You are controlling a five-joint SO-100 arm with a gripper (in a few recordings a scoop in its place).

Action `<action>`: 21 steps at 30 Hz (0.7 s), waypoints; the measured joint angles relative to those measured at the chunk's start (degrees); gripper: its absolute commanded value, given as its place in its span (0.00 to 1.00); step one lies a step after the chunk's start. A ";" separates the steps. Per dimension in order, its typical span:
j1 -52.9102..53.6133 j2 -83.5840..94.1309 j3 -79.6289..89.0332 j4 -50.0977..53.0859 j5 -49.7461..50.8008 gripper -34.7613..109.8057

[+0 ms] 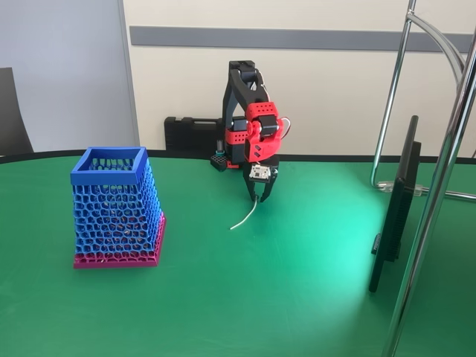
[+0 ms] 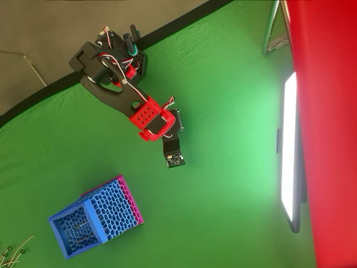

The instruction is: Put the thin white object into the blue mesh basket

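Matt green cloth table (image 1: 297, 297); plastic-looking honeycomb blue mesh basket (image 1: 115, 212).

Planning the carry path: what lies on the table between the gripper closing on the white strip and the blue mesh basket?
Nothing: in the fixed view, only bare green table separates the gripper, closing on the thin white object, from the blue mesh basket.

Basket: tall blue honeycomb-mesh basket (image 1: 113, 210), solid blue rim, magenta-pink base.
Strip: thin white curved strip (image 1: 246, 216).
Arm: red-and-black jointed robot arm (image 1: 249, 126).
Table: plain green cloth-covered table (image 1: 282, 282).
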State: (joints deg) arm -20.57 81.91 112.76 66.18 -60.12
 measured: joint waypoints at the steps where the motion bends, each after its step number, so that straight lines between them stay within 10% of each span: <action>1: 0.09 0.00 0.09 0.00 0.00 0.30; 21: 1.05 -0.44 -1.32 -0.09 1.49 0.25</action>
State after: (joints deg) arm -19.51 81.47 111.45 66.09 -58.62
